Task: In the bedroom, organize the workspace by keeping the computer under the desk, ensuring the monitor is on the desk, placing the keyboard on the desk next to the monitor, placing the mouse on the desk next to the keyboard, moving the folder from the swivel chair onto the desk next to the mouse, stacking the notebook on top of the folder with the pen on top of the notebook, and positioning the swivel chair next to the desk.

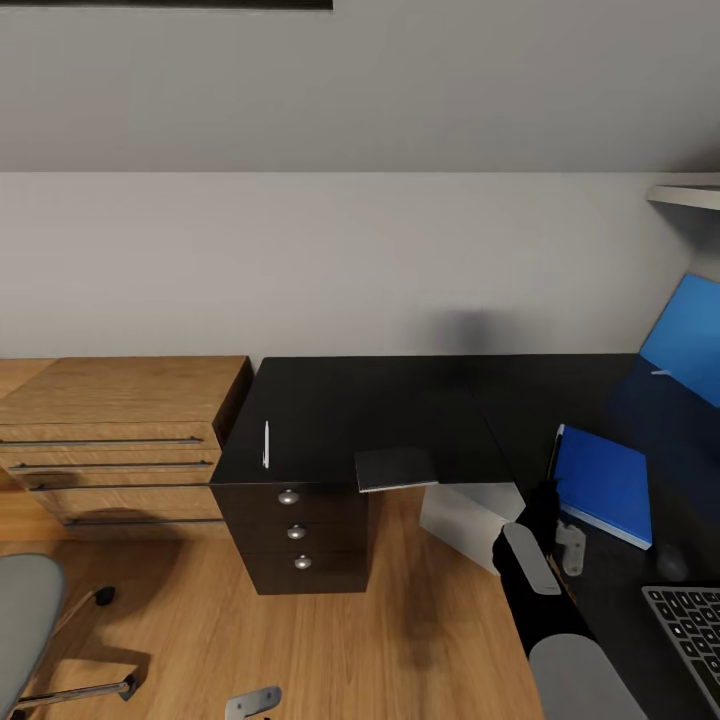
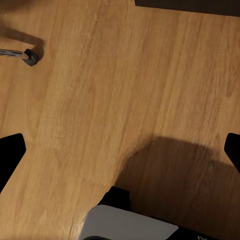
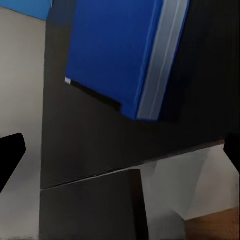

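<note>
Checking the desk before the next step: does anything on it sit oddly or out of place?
Yes. The dark notebook hangs partly over the desk's front edge, and the pen lies alone near the left end, apart from the blue folder.

A plain pale wall (image 1: 340, 260) runs behind everything, under a sloped ceiling of the same tone. The floor (image 1: 400, 640) is warm wood planking, seen also in the left wrist view (image 2: 125, 85), where shadow falls across it. Against the wall stands a light wooden dresser (image 1: 115, 430) with long dark handle bars on its drawers. A white shelf (image 1: 690, 193) juts from the wall at the upper right. Light is soft and even, casting faint shadows.
</note>
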Robot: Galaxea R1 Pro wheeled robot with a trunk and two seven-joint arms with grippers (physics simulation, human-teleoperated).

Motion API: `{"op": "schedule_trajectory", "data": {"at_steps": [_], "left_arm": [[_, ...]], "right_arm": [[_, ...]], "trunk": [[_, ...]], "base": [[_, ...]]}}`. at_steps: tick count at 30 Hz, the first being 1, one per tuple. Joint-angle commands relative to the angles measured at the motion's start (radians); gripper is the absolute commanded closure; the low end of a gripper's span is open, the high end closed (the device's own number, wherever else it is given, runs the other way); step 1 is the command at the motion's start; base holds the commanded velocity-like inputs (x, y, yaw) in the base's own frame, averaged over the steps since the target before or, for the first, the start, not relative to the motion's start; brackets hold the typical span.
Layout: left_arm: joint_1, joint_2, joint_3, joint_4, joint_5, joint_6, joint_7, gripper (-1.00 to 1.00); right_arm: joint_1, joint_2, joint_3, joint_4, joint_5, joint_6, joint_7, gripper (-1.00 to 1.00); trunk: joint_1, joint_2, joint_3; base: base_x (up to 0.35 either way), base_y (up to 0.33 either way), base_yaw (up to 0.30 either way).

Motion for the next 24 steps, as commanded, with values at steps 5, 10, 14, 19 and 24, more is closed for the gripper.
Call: {"op": "schedule_trajectory", "data": {"at_steps": [5, 10, 14, 19, 24], "left_arm": [[-0.001, 0.002, -0.007, -0.002, 0.006, 0.002, 0.008, -1.00], [-0.001, 0.002, -0.007, -0.001, 0.006, 0.002, 0.008, -1.00], [-0.001, 0.002, -0.007, -0.001, 0.006, 0.002, 0.008, -1.00], [-0.001, 0.002, -0.007, 0.000, 0.006, 0.002, 0.008, -1.00], [-0.001, 0.002, -0.007, 0.000, 0.006, 0.002, 0.008, -1.00]], "right_arm": [[0.001, 0.024, 0.009, 0.000, -0.001, -0.001, -0.008, -1.00], [0.001, 0.029, 0.030, 0.000, -0.002, 0.000, -0.010, -1.00], [0.002, 0.031, 0.043, 0.002, -0.002, 0.000, -0.015, -1.00], [0.002, 0.031, 0.091, 0.003, -0.002, 0.048, -0.064, -1.00], [0.002, 0.031, 0.123, 0.005, -0.001, 0.152, -0.092, -1.00]], "trunk": [[0.000, -0.001, -0.001], [0.000, -0.001, -0.001], [0.000, -0.001, -0.001], [0.000, -0.001, -0.001], [0.000, -0.001, -0.001]], "base": [[0.000, 0.000, 0.000], [0.000, 0.000, 0.000], [0.000, 0.000, 0.000], [0.000, 0.000, 0.000], [0.000, 0.000, 0.000]]}}
